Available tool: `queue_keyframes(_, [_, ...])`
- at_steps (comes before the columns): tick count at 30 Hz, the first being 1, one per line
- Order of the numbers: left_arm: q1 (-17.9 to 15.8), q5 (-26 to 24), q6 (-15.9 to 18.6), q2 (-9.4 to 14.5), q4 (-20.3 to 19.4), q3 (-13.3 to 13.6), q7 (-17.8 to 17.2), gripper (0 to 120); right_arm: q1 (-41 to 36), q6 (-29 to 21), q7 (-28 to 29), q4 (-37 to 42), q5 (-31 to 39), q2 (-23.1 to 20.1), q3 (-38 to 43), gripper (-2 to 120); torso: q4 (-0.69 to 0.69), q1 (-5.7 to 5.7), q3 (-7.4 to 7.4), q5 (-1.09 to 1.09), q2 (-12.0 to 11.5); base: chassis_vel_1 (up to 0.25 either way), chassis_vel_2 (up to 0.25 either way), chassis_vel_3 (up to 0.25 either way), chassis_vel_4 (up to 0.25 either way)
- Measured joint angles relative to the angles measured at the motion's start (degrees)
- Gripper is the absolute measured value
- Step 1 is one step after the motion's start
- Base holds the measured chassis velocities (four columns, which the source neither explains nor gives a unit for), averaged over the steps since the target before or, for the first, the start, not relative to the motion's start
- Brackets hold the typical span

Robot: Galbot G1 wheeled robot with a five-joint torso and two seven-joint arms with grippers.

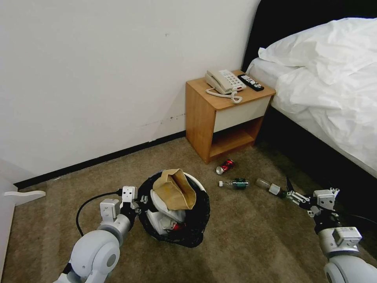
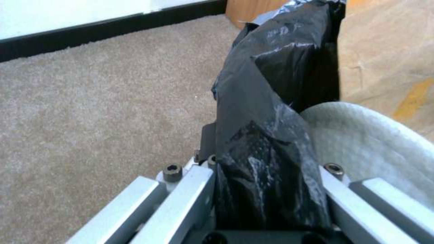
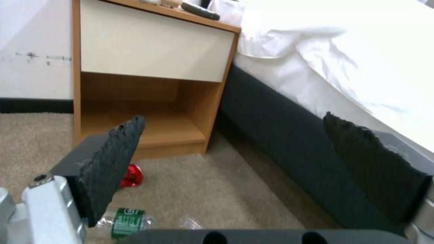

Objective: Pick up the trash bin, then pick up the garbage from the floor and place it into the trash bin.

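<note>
The trash bin, white with a black liner, leans on the carpet at the lower middle of the head view. A brown paper bag and white slippers stick out of it. My left gripper is shut on the bin's near-left rim, with the liner pinched between its fingers. On the floor by the nightstand lie a red can, a green-labelled bottle and a clear bottle. My right gripper is open just right of the clear bottle, its pads wide apart.
A wooden nightstand stands against the wall with a beige telephone and a black remote on top. The bed runs along the right with a dark base. White furniture juts in at the left. Open carpet lies in front.
</note>
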Motion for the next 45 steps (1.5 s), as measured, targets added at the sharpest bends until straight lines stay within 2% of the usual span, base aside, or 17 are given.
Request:
queue_keyframes(21, [0.4,-0.2,-1.1,0.5,0.0,0.1,0.5,3,-0.7,-1.1,0.0,1.0,0.0,1.4,0.1,100,0.0,0.0,-0.03,0.0,0.0,-0.01,0.011,0.007,-0.011])
queue_keyframes(45, [0.3,-0.4,-1.1,0.4,-0.2,-0.1,0.4,3,0.1,-0.9,-0.1,0.1,0.0,1.4,-0.3,100,0.0,0.0,-0.02,0.0,0.0,-0.129,0.127,0.129,-0.12])
